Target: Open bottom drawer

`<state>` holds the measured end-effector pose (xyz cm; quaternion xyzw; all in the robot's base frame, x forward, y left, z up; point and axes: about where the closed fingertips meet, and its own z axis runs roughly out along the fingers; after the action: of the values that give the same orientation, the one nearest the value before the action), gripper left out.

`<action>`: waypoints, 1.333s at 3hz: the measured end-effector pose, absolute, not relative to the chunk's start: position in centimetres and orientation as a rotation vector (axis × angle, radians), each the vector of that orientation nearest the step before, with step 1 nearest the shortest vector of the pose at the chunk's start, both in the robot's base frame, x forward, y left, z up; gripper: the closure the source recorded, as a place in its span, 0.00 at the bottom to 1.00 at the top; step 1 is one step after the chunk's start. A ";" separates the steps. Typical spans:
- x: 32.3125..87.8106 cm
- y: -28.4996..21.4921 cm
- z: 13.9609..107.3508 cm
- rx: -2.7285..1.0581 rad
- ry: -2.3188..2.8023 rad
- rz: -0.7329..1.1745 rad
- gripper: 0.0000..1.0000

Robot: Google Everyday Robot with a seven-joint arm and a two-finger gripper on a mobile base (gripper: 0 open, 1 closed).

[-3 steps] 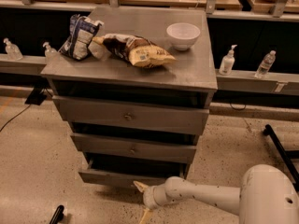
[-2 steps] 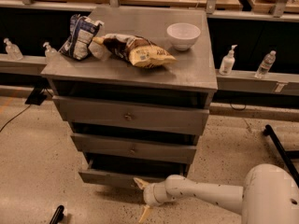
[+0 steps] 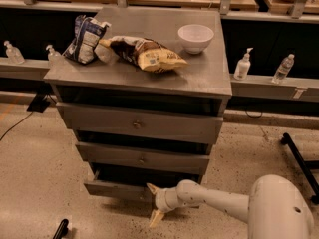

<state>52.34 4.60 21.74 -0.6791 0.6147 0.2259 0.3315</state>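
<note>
The grey chest has three drawers. The bottom drawer [image 3: 115,189] is the lowest and narrowest; it stands pulled out a little, with a dark gap above its front. Its knob shows just left of my gripper. My gripper [image 3: 152,203] is just right of the middle of that drawer front, low near the floor, on the end of the white arm [image 3: 214,199] that reaches in from the lower right. Its two cream fingertips [image 3: 150,187] are spread one above the other, and I see nothing between them.
On the chest top [image 3: 209,73] lie two snack bags [image 3: 144,54] and a white bowl [image 3: 195,37]. Bottles [image 3: 242,64] stand on the ledges behind. A black stand leg [image 3: 299,158] lies on the floor at right, a cable [image 3: 15,126] at left.
The gripper has shifted a little beside the bottom drawer's front. The drawer looks the same.
</note>
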 end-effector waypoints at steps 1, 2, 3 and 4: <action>56.4 3.9 19.2 -1.739 1.668 0.565 0.00; 58.7 3.6 17.4 -1.748 1.722 0.522 0.06; 59.4 3.0 16.0 -1.769 1.784 0.480 0.25; 57.0 2.7 16.1 -1.793 1.789 0.505 0.49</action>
<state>56.97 2.75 16.06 -0.6674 0.6657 0.1879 0.2760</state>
